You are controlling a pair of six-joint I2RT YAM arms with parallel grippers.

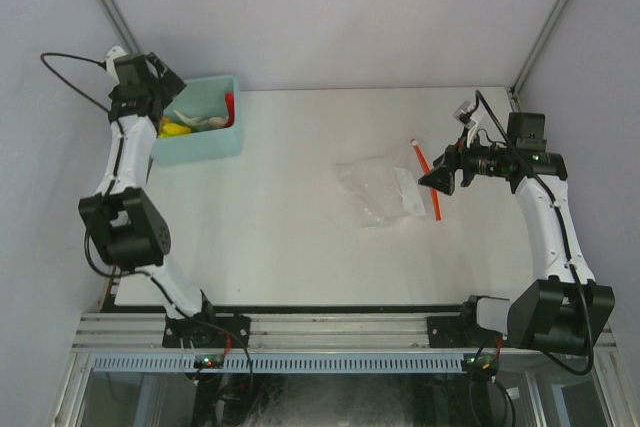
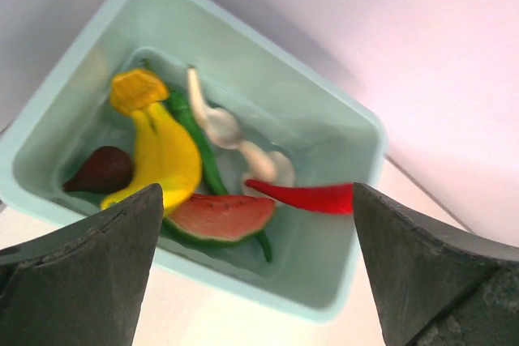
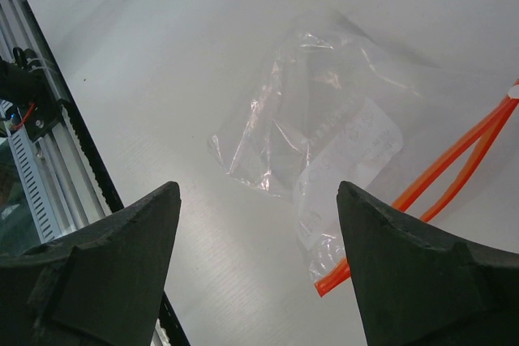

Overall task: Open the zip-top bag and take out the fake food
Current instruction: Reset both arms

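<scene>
The zip-top bag [image 1: 383, 187] lies flat and crinkled on the white table, right of centre, with its red-orange zip strip [image 1: 429, 177] toward my right gripper [image 1: 440, 179]. That gripper is open, hovering well above the bag [image 3: 324, 119], with nothing between its fingers. The strip's two halves [image 3: 454, 172] stand apart. I see no food inside. The fake food lies in the teal bin [image 2: 340, 111]: a yellow banana [image 2: 166, 160], a red piece [image 2: 312, 198], a green piece [image 2: 199, 139] and a whitish piece [image 2: 235, 139]. My left gripper [image 2: 254, 196] hangs open over the bin, empty.
The teal bin [image 1: 215, 145] stands at the table's back left corner, close to the wall. It also holds a watermelon slice [image 2: 219, 216], a brown piece [image 2: 101, 169] and an orange-yellow piece [image 2: 138, 89]. An aluminium rail [image 1: 300, 327] runs along the near edge.
</scene>
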